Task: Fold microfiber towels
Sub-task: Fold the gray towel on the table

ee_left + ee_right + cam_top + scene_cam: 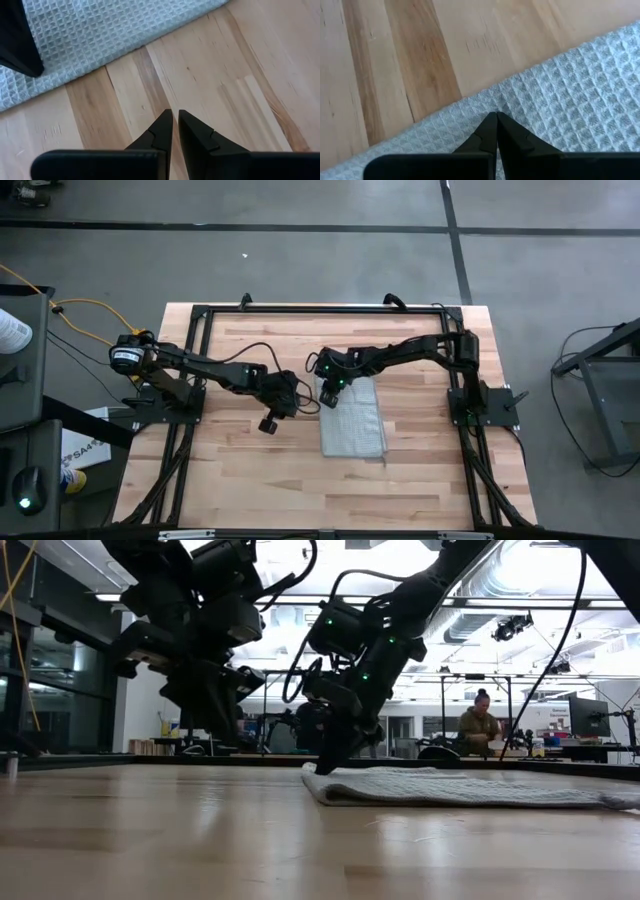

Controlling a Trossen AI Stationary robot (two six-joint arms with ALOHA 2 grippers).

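Your pale grey-blue waffle-weave microfiber towel [352,418]: thin, limp, light, folded flat on wooden bench [250,480]. Right claw [496,116] shut, tips resting on towel near left edge; pinching nothing. Left claw [175,114] narrow, empty.

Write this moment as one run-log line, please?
towel: folded, flat on table | right tool: shut, tips on towel | left tool: nearly shut, empty, beside towel

right hand [496,116]: closed, tips on towel [570,100] edge | table [395,60]: bare wood

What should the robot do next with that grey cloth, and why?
Probably finish smoothing the folded towel, then draw the right arm away and leave it flat. The right end effector sits shut on the towel's edge, which lies flat on the table; the left end effector waits beside it, empty.
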